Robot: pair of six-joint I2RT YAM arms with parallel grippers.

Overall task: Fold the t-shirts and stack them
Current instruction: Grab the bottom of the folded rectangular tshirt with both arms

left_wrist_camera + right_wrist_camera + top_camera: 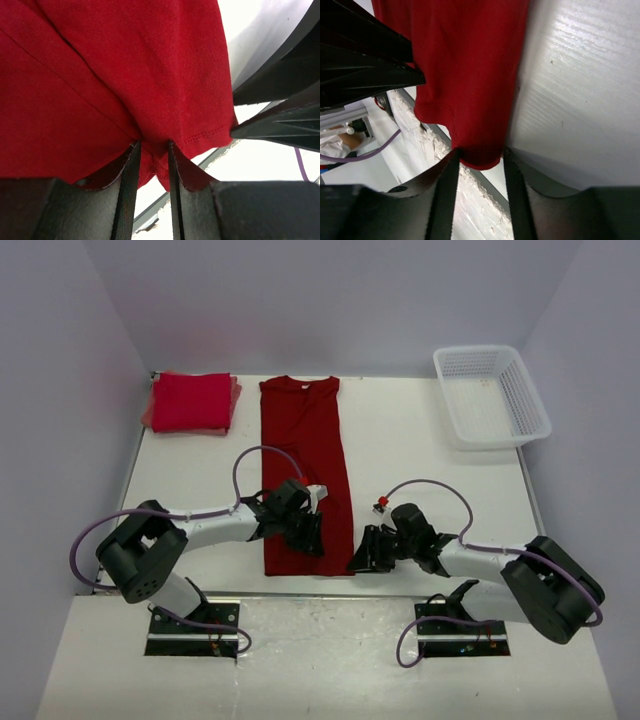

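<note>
A dark crimson t-shirt [305, 465] lies folded into a long narrow strip down the middle of the table, neck at the far end. My left gripper [308, 532] sits at its near hem. In the left wrist view the gripper [153, 145] is part open around a bunched piece of that hem [150, 90]. My right gripper [360, 560] is at the strip's near right corner. In the right wrist view it [479, 152] is open, with the shirt's corner [470, 75] lying between the fingers. A stack of folded bright red t-shirts [190, 402] sits at the far left.
A white lattice basket [492, 395] stands at the far right. The table's near edge [330, 592] runs just behind both grippers and shows as a rough white lip in the right wrist view [470, 195]. The left arm's black link [360, 60] is close beside the right gripper.
</note>
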